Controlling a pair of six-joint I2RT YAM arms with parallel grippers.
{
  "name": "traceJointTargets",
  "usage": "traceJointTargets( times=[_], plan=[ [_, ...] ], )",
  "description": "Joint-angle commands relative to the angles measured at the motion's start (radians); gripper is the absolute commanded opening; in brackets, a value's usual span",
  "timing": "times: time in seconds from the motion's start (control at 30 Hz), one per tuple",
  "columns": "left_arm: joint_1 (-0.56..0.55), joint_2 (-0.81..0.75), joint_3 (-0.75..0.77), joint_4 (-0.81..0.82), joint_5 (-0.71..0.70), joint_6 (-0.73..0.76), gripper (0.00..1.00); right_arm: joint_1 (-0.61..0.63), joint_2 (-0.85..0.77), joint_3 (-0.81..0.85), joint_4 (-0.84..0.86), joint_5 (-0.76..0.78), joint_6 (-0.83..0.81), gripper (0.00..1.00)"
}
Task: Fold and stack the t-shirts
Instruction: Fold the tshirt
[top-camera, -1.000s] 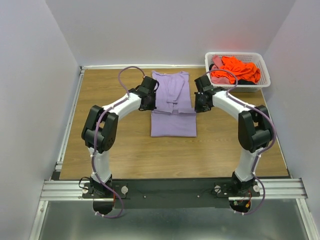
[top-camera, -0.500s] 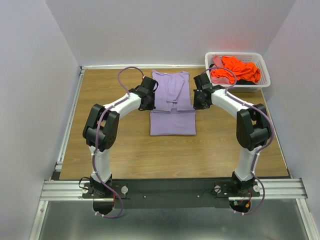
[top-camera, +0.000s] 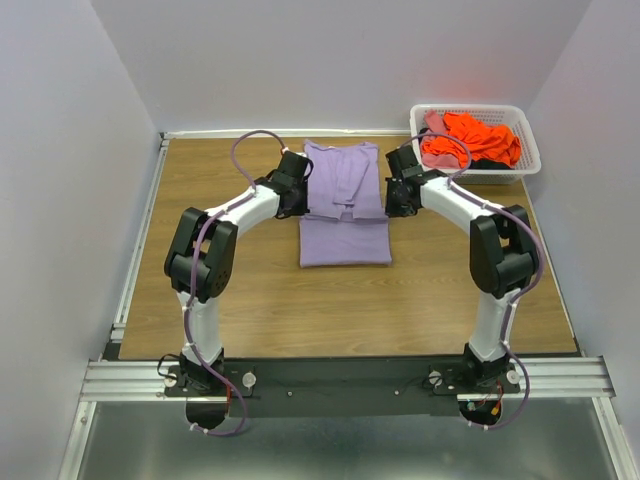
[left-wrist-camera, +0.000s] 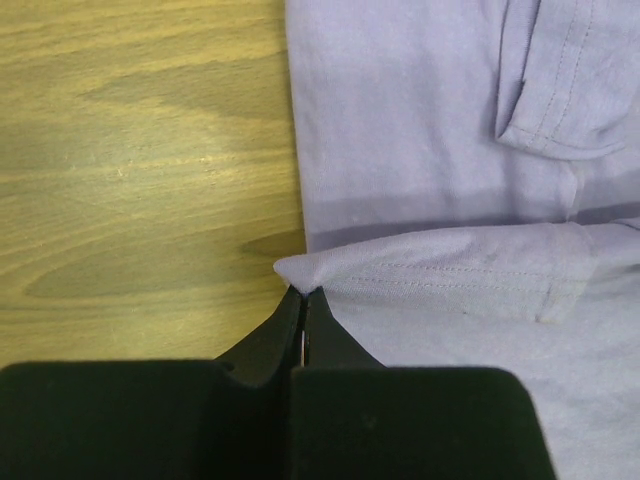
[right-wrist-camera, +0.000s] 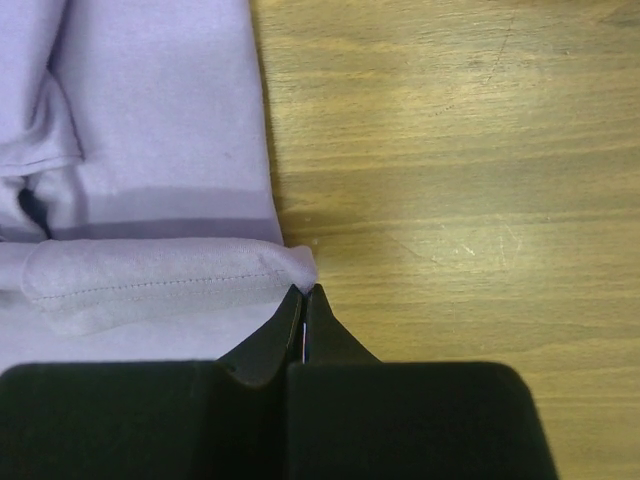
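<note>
Top external: one lavender t-shirt (top-camera: 345, 242); left gripper (left-wrist-camera: 303, 292), right gripper (right-wrist-camera: 303, 290) both pinching its fold.

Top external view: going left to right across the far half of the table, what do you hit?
left claw, shut on the shirt's left fold corner → lavender t-shirt → right claw, shut on its right fold corner → white basket, orange t-shirt inside.

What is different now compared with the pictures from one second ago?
The left gripper and right gripper moved slightly away from the bases, drawing the pinched edge of the lavender t-shirt farther toward its far end. Both stay shut on it. The basket and orange t-shirts did not move.
</note>
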Motion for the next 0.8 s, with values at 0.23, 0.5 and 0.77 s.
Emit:
traceJointTargets(
  times=[0.23, 0.5, 0.77],
  plan=[
    [0.022, 0.047, -0.011, 0.054, -0.056, 0.046, 0.25, -0.018, 0.058, -0.008, 0.037, 0.084, 0.003, 0.07],
    [0.020, 0.000, -0.005, 0.028, -0.076, 0.046, 0.48, -0.015, -0.006, -0.004, 0.036, 0.030, -0.040, 0.32],
    [-0.026, -0.169, -0.066, 0.007, -0.053, -0.017, 0.42, 0.043, -0.101, -0.028, 0.075, -0.077, -0.037, 0.29]
  ],
)
